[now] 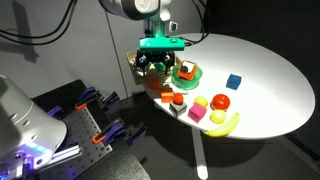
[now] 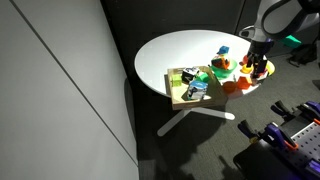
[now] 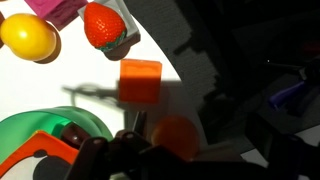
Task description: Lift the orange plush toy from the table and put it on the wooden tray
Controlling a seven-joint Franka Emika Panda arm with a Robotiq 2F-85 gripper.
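— How does the arm stand?

— In an exterior view it comes in from above with the wrist turned down. The tool (image 1: 160, 66) points straight at the tabletop (image 1: 262, 68) and hangs well above it near the tabletop's edge, beside the green bowl (image 1: 190, 78).

— Are the fingers of the tool apart or together?

— They are apart. In the wrist view they are two dark shapes at the lower border.

— And where is the orange plush toy?

— In the wrist view the orange plush toy lies on the tabletop, near its edge and just beside the tool. An orange cube (image 3: 140, 80) is near it, and a strawberry (image 3: 104, 25) is farther on. The wooden tray (image 2: 186, 101) is apart from the toy and holds other small things.
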